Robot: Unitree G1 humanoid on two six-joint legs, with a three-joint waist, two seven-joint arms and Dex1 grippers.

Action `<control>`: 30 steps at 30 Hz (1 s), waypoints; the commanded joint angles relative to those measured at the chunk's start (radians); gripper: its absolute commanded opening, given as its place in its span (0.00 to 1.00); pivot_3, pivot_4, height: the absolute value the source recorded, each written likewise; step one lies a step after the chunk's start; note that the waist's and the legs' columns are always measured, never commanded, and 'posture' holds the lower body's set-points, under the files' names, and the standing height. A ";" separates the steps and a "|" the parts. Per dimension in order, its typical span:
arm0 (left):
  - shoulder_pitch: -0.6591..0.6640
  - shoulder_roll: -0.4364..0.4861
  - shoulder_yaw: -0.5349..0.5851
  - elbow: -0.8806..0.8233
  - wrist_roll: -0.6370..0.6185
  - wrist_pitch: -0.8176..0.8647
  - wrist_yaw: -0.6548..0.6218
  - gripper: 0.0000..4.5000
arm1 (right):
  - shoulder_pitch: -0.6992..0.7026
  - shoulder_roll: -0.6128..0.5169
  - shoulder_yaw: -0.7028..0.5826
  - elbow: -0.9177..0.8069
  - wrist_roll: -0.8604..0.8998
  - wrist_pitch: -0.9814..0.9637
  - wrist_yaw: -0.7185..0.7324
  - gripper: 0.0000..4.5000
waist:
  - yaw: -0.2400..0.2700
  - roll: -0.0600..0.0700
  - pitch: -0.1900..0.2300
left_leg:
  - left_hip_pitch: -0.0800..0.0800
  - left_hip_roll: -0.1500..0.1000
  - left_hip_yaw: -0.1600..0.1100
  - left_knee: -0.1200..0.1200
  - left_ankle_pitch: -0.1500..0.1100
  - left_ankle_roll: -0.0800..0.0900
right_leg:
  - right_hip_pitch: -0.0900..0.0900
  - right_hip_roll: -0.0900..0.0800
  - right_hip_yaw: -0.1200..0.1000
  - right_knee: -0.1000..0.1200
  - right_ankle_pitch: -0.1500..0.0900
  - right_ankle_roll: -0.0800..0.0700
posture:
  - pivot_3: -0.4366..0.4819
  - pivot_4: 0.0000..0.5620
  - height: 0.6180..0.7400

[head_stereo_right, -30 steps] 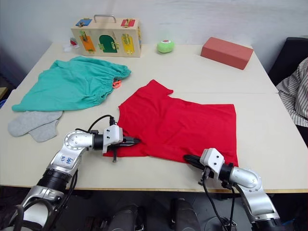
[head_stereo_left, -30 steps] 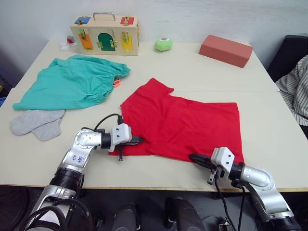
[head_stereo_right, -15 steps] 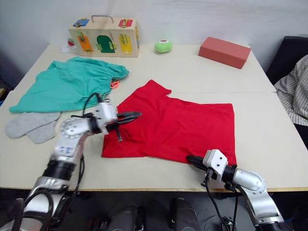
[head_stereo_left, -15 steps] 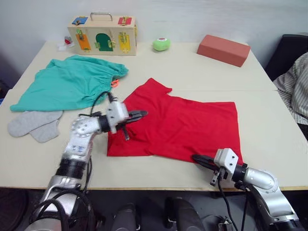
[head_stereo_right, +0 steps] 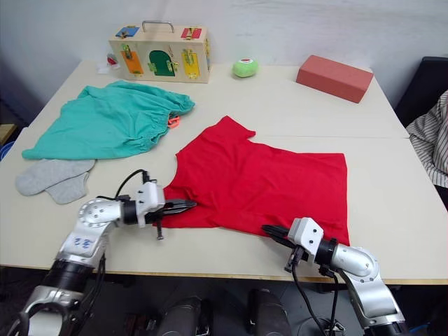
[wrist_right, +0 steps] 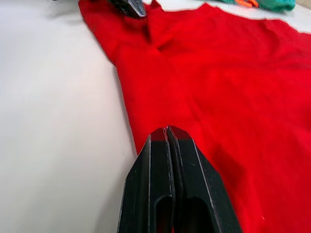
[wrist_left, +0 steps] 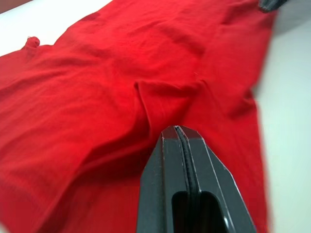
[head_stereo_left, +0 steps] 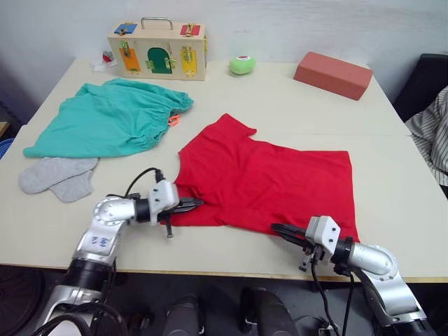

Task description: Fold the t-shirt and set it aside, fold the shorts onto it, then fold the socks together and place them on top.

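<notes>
The red t-shirt [head_stereo_left: 269,178] lies spread flat in the middle of the table. My left gripper [head_stereo_left: 194,204] is shut at its near left edge, and creases in the cloth [wrist_left: 146,92] run toward the tips. At the near hem, my right gripper [head_stereo_left: 278,229] is also shut, its fingertips [wrist_right: 167,133] lying on the fabric's edge. The teal shorts [head_stereo_left: 105,126] lie bunched at the far left, with an orange drawstring [head_stereo_left: 171,120] showing. Both grey socks [head_stereo_left: 56,176] lie side by side in front of the shorts.
At the back of the table stand a wooden latch box [head_stereo_left: 157,49], a green ball [head_stereo_left: 241,65] and a salmon-red block [head_stereo_left: 332,73]. A person's striped sleeve [head_stereo_left: 434,133] shows at the right edge. The table's near edge [head_stereo_left: 231,269] runs just under both arms.
Half a second ago my left gripper was raised over the shirt's left part; it is now back down at the near left edge. The right gripper has hardly moved.
</notes>
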 commanded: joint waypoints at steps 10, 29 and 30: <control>0.102 0.010 0.088 -0.216 -0.109 0.102 0.042 0.00 | -0.059 0.196 0.145 -0.134 -0.096 0.102 -0.207 0.01 | -0.027 0.000 0.000 | 0.001 0.002 0.000 -0.001 0.001 -0.004 | -0.002 0.001 0.001 0.003 -0.001 -0.001 | 0.48 0.27 1.00; 0.387 -0.092 0.172 -0.291 0.028 0.326 0.508 0.00 | 0.157 0.153 -0.121 -0.015 -0.201 0.022 -0.526 0.01 | -0.008 0.002 -0.021 | 0.004 0.001 -0.001 -0.002 -0.007 0.000 | 0.003 -0.001 0.001 -0.002 0.000 -0.001 | 0.48 0.27 1.00; 0.388 -0.091 0.171 -0.289 0.026 0.324 0.509 0.00 | 0.163 0.146 -0.138 -0.008 -0.191 0.017 -0.522 0.01 | -0.009 0.002 -0.022 | 0.004 0.001 -0.001 -0.002 -0.007 0.000 | 0.003 -0.001 0.001 -0.002 0.000 -0.001 | 0.48 0.27 1.00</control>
